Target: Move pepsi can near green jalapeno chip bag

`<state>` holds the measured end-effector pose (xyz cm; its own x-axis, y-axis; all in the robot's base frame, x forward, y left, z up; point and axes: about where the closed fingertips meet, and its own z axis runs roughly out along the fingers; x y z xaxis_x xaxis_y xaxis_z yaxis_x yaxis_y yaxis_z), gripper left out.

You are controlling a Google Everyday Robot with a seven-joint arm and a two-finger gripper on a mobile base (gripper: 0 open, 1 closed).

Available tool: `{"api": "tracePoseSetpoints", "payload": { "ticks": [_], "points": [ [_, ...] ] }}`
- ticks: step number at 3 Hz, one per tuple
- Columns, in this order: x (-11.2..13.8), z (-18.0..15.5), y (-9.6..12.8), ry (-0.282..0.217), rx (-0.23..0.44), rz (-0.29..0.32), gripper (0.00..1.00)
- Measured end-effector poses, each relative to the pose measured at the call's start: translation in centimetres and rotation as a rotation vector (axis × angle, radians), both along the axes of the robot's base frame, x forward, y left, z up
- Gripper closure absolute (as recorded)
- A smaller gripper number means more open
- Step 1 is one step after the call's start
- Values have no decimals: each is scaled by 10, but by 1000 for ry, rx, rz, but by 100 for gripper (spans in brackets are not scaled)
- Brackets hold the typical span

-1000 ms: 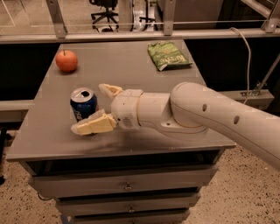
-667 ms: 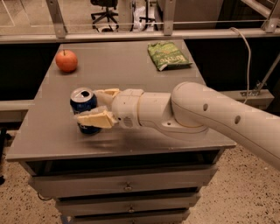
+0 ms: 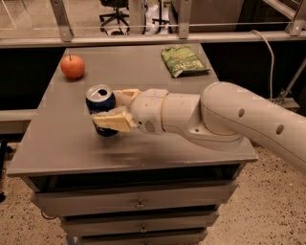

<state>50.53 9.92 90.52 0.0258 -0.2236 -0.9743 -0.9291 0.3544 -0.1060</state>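
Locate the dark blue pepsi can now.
Camera view: the dark blue pepsi can is over the grey table, left of centre, clamped in the gripper, nearer the round red apple than the crinkly green chip bag.

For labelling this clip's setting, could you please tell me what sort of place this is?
Probably an office or lab: a swivel chair behind a railing, and a drawer cabinet on speckled floor. The gripper holds the can over the cabinet's left side.

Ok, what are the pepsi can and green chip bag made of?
The pepsi can looks like thin metal: glossy blue paint, silver top. The green jalapeno chip bag is likely plastic film, crinkled and shiny. The gripper is clamped on the can, front-left of the bag.
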Motion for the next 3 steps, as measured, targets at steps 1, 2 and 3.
{"api": "tracePoseSetpoints", "payload": {
  "ticks": [1,2,3],
  "points": [
    [1,29,-40,-52,-14,-84,100],
    [1,29,-40,-52,-14,-84,100],
    [3,32,-43,-61,-29,-99,100]
  ]
}}
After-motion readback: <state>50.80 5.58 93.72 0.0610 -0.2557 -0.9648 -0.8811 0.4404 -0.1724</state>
